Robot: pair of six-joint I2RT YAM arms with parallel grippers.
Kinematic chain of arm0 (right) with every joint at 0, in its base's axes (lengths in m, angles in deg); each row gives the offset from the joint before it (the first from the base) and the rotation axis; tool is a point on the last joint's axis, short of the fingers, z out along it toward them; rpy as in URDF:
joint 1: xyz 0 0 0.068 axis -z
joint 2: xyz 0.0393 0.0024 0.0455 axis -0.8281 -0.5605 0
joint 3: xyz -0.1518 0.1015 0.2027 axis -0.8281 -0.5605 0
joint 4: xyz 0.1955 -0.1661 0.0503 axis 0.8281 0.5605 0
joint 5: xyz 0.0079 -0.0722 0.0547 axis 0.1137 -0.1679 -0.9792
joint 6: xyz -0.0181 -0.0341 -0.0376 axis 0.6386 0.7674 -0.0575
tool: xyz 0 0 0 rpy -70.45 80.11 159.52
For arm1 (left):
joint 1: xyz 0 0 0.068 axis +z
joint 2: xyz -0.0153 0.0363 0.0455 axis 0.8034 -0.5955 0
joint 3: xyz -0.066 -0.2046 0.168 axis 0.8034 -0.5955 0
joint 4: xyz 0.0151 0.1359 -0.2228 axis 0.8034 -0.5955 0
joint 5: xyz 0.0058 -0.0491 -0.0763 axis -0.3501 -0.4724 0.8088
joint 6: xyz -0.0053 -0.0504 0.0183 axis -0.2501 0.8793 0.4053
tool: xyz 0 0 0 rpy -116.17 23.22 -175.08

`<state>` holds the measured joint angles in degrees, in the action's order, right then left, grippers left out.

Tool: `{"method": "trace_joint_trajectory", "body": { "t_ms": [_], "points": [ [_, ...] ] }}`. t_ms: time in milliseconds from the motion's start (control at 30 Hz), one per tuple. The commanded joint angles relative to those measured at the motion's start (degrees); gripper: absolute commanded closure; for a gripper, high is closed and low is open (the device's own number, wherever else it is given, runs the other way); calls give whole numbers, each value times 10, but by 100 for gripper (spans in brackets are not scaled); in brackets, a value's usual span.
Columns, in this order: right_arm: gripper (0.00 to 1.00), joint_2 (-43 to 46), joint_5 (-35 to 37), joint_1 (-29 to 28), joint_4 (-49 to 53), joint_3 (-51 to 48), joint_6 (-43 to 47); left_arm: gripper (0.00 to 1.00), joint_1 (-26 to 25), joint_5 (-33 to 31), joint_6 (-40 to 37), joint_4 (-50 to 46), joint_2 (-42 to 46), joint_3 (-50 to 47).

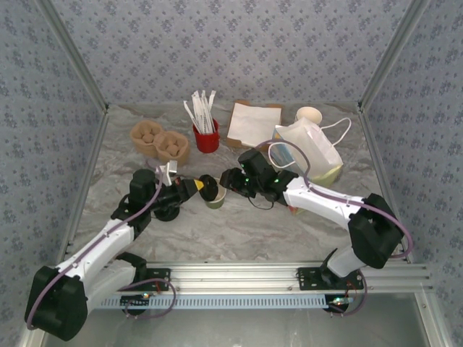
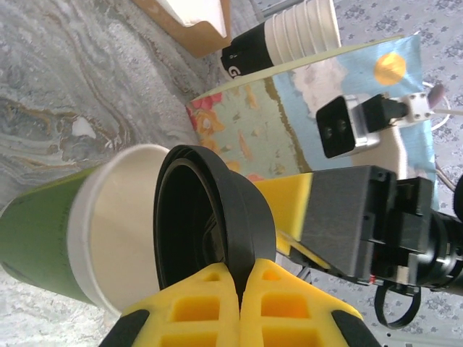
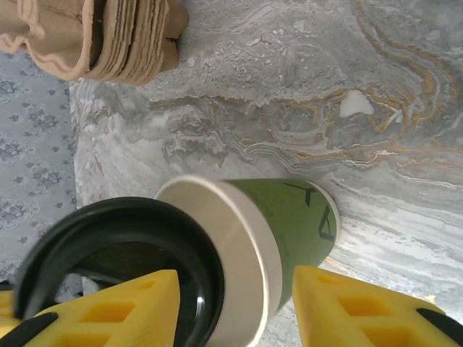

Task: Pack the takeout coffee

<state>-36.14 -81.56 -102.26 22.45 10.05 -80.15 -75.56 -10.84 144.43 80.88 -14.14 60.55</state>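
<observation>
1. Takeout coffee cup (image 1: 215, 198): dark olive-green paper with a pale cream rim. You find it standing near the middle of the marbled table (image 1: 246, 231), between the two grippers. Its mouth is not sealed.
2. Lid (image 2: 217, 217): round black plastic. You see it held on edge at the cup's mouth, tilted and overlapping the cream rim, not seated flat on it.
3. Left gripper (image 2: 239, 278): your yellow fingers (image 2: 195, 311) are pinched together on the lid's rim, which stands out between them.
4. Right gripper (image 3: 235, 278): your yellow fingers (image 3: 362, 311) stand well apart with the cup between them. One lies just beside the green wall, the other in front of the lid. You cannot tell from the wrist view whether either one presses on the cup.
5. Paper bag (image 1: 312, 150): white and yellow with string handles. It stands behind the right arm, towards the back right of the table.
6. Stack of white cups (image 1: 309, 114): it stands behind the bag, near the back wall.
7. Red holder (image 1: 206, 139): filled with white sticks, it stands at the back centre, well apart from the cup.
8. Pulp cup carriers (image 1: 160, 142): a brown nested stack, just left of the red holder.
9. Napkins (image 1: 253, 121): a white pile on a brown sheet, between the red holder and the bag.
</observation>
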Motion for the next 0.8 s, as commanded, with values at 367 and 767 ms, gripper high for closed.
{"method": "trace_joint_trajectory", "body": {
  "t_ms": [367, 767],
  "points": [
    [49, -47, -35, 4, -46, 3, -11, 79, 2, 7, -31, -3, -17, 0],
    [47, -48, -42, 10, -47, 4, -7, 65, 3, -15, -84, -74, -33, 28]
  ]
}}
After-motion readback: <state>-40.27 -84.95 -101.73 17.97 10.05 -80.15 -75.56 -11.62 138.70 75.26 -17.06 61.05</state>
